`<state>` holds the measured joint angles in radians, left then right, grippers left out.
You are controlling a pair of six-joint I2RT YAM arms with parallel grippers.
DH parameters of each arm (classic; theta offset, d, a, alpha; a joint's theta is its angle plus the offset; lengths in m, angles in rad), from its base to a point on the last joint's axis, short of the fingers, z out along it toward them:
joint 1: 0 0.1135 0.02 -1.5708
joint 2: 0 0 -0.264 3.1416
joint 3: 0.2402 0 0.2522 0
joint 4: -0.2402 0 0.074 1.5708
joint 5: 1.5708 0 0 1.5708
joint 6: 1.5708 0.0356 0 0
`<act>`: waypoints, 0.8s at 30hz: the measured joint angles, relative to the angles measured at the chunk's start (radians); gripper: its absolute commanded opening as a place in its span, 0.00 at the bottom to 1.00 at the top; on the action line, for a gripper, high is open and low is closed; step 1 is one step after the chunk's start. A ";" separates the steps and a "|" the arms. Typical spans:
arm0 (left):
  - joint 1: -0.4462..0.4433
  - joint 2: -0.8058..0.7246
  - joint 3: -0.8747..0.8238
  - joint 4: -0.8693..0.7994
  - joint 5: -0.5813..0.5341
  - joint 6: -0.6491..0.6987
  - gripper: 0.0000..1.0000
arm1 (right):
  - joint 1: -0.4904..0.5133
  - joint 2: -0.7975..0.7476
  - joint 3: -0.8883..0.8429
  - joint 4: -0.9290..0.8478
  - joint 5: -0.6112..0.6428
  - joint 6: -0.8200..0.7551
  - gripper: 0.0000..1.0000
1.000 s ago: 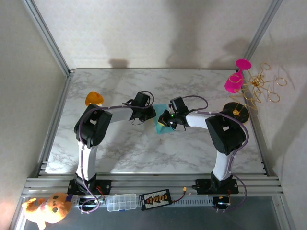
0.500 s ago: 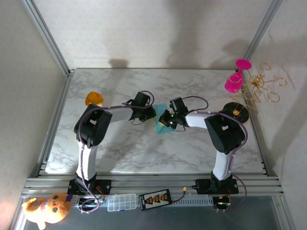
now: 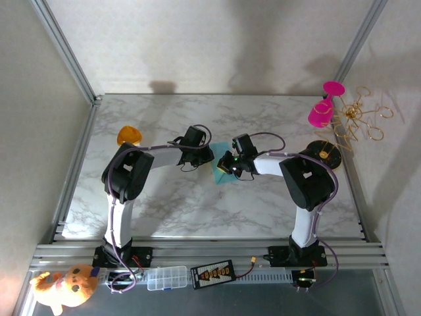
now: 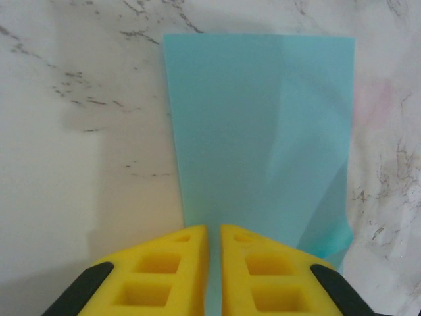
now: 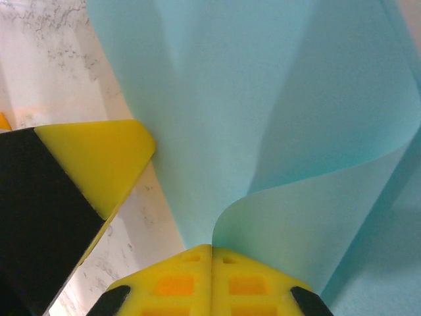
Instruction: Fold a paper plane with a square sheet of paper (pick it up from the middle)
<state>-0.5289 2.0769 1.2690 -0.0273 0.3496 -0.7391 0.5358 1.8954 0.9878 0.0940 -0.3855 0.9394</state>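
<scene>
Teal paper (image 3: 218,172) lay at the middle of the marble table (image 3: 164,204), between the two grippers. In the left wrist view the paper (image 4: 263,131) was a flat sheet, narrower toward the camera, with a faint slanted crease across its right half and its near right corner slightly lifted. In the right wrist view the paper (image 5: 263,99) rose away from the fingers, and one layer curled over in a soft loop on the right.

The left gripper (image 3: 209,156) reached in from the left. Its yellow fingers (image 4: 177,263) stood nearly together, just over the near edge of the sheet, with teal showing in the thin slit between them at the left gripper (image 4: 214,230). The right gripper (image 3: 227,164) came in from the right, its jaws pressed tight on the paper at the base of the curl, seen close at the right gripper (image 5: 211,249). One yellow finger (image 5: 99,161) of the left gripper sat just beside the sheet's left edge.

Farther out, an orange dome (image 3: 129,135) rested near the table's left edge. A pink glass (image 3: 322,108), a gold wire frame (image 3: 358,122) and a black disc (image 3: 323,153) were at the right. A plush toy (image 3: 66,284) and a clear box (image 3: 166,278) lay in front of the arm bases.
</scene>
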 measured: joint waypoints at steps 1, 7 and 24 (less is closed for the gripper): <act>0.000 0.000 0.000 0.000 0.000 0.000 0.14 | 0.000 0.000 0.000 0.000 0.000 0.000 0.00; 0.000 0.000 0.000 0.000 0.000 0.000 0.14 | 0.000 0.000 0.000 0.000 0.000 0.000 0.00; -0.001 0.000 0.000 0.000 -0.003 0.000 0.14 | 0.000 0.002 0.000 0.019 0.004 0.012 0.00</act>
<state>-0.5297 2.0769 1.2690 -0.0269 0.3470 -0.7391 0.5358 1.8973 0.9878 0.1127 -0.3817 0.9512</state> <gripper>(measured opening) 0.142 0.055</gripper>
